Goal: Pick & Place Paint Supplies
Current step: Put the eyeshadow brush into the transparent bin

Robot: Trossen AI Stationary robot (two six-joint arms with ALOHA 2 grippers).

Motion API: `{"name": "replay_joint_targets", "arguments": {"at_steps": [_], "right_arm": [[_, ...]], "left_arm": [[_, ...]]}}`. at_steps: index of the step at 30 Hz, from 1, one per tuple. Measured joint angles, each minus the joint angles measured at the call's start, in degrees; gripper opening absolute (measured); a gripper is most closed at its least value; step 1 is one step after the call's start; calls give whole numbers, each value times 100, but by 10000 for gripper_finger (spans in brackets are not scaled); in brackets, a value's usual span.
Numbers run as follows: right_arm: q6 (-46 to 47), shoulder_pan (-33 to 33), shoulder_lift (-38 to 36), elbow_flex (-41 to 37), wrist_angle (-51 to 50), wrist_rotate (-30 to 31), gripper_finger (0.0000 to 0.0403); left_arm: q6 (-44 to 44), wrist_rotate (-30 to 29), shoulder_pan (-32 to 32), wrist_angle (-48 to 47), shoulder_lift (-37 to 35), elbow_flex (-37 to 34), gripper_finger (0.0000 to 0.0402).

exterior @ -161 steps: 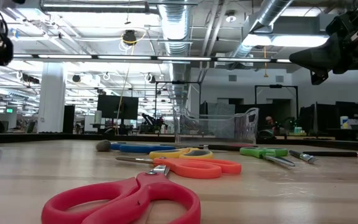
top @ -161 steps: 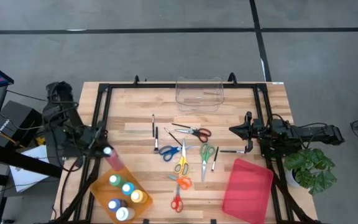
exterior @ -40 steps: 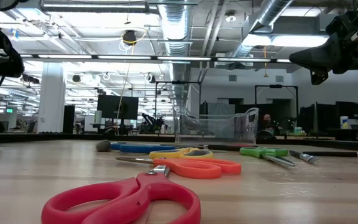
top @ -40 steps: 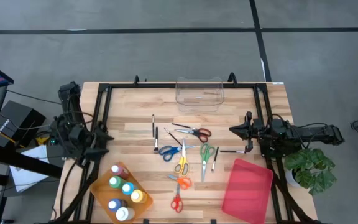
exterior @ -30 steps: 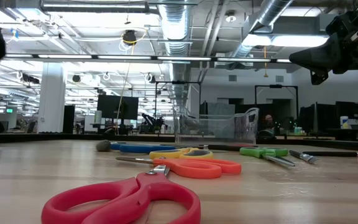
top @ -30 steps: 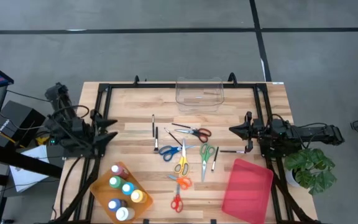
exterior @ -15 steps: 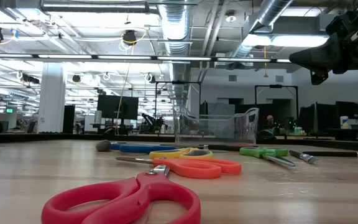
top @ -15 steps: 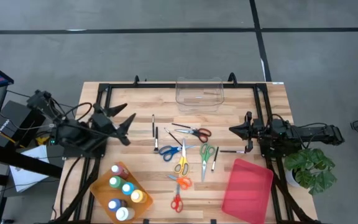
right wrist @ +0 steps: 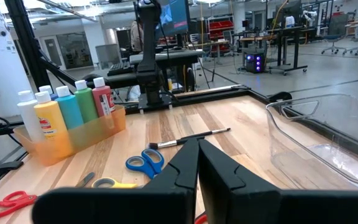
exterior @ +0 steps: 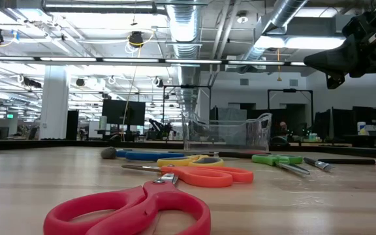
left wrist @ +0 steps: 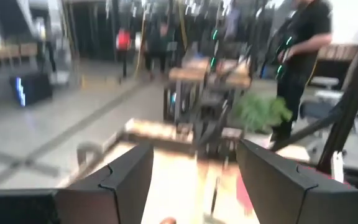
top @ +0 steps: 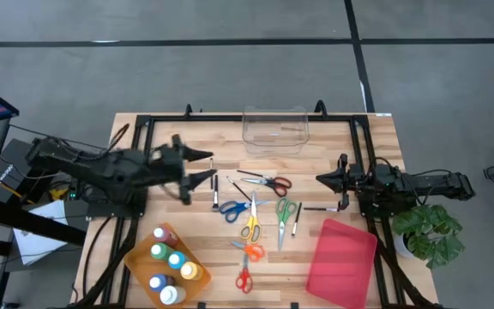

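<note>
From above, my left jaws (top: 202,166) hang released over the wooden table (top: 178,193), beside two thin dark brushes (top: 213,182); I should drop squarely over one. The orange bin (top: 135,259) holds the paint bottles (top: 167,257); the clear tub (top: 274,129) looks empty. At table level, scissors (exterior: 136,207) lie untouched. My right jaws (right wrist: 197,144) are clenched at the right edge

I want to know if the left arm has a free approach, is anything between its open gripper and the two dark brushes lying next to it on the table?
Nothing visible does. The left gripper is open, beside the brushes, with only bare table between them in the high view.
</note>
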Motion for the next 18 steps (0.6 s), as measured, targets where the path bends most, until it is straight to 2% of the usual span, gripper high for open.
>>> {"name": "replay_joint_targets", "arguments": {"at_steps": [6, 11, 15, 18], "right_arm": [[0, 0, 0, -1, 0, 1, 8], [0, -2, 2, 1, 0, -1, 8], [0, -2, 1, 0, 0, 0, 8], [0, -2, 2, 1, 0, -1, 9]], "left_arm": [[-1100, 824, 933, -1194, 452, 15, 228], [-1534, 940, 1270, -2051, 977, 12, 228], [-2070, 988, 1486, -2321, 1417, 11, 228], [-2452, 1255, 1646, -2646, 1755, 13, 227]]}}
